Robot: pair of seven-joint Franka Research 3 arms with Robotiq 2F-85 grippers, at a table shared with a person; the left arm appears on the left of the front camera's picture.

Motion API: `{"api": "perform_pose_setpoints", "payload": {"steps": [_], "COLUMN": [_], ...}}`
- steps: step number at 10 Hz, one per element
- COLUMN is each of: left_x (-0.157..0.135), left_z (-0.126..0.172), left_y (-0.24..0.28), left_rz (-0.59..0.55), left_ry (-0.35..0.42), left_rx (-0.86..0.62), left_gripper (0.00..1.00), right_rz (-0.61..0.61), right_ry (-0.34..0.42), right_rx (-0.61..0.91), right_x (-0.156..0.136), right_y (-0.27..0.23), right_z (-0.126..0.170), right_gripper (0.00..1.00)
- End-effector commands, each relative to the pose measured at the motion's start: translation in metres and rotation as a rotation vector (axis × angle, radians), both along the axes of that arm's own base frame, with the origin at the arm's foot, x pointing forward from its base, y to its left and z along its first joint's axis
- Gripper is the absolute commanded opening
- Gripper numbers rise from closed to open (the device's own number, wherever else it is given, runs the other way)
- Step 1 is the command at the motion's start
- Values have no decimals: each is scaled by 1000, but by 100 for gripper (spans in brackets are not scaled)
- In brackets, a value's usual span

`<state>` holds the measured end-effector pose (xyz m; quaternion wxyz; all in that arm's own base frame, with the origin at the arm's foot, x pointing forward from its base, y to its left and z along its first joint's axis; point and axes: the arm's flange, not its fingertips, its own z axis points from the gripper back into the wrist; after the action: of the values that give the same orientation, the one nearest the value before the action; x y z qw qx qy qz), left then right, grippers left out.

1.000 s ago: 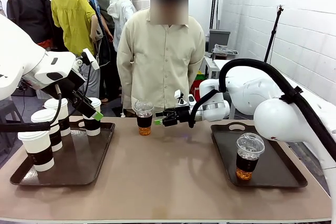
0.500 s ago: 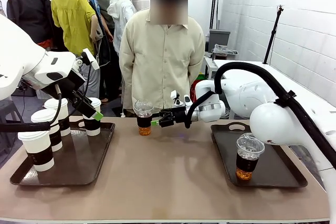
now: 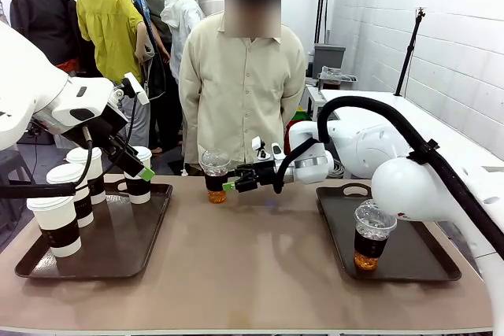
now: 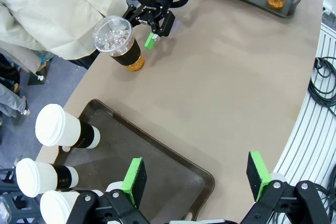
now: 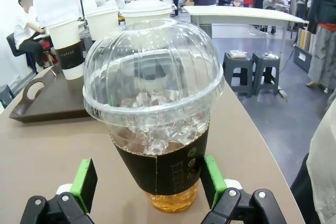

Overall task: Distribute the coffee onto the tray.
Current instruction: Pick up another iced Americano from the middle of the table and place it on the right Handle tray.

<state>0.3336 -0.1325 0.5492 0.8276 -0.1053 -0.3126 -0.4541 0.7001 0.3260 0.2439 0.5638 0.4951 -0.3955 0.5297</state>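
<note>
The right pincer (image 3: 229, 185) reaches across the middle of the counter (image 3: 252, 265) to the far edge, where a clear dome-lidded cup (image 3: 215, 176) of amber drink stands in front of the person (image 3: 240, 84) in a beige shirt. In the right wrist view this cup (image 5: 155, 114), ice visible under its dome and a dark sleeve around its body, sits between the green pads (image 5: 84, 184), which stand apart on either side of it; whether they touch the sleeve I cannot tell. In the left wrist view the same cup (image 4: 118, 43) stands at the counter's rim with the right pincer (image 4: 146, 29) at its side.

A second clear cup (image 3: 372, 234) stands on the dark tray (image 3: 417, 265) at the right side of the counter, near the tray's front half.

The left pincer (image 3: 140, 164) hangs over the left tray (image 3: 118, 249), its jaws wide apart and holding nothing; the left wrist view shows its green pads (image 4: 135, 178) spread above the tray's near corner (image 4: 173, 177). Four white lidded paper cups with dark sleeves stand on that tray: one at the front (image 3: 55, 224), one behind it (image 3: 71, 193), one farther back (image 3: 88, 172) and one at the far edge (image 3: 138, 175), just beside the left pincer's fingertips
</note>
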Motion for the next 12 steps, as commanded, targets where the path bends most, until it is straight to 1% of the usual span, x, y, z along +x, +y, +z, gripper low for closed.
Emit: {"api": "perform_pose_setpoints", "payload": {"steps": [1, 5, 9, 10, 12], "left_x": [0, 0, 0, 0, 0], "left_z": [0, 0, 0, 0, 0], "left_y": [1, 1, 1, 1, 1], "left_rz": [-2, -2, -2, -2, -2], "left_ry": [3, 3, 3, 3, 3], "left_rx": [2, 2, 2, 2, 2], "left_gripper": [100, 100, 100, 100, 100], "right_rz": [18, 41, 74, 57, -20], "right_ry": [19, 32, 54, 44, 35], "right_rx": [-7, -2, -8, -17, -24], "right_x": [11, 11, 10, 11, 15], "right_y": [9, 17, 31, 33, 33], "right_z": [2, 2, -3, -5, -9], "right_gripper": [100, 100, 100, 100, 100]}}
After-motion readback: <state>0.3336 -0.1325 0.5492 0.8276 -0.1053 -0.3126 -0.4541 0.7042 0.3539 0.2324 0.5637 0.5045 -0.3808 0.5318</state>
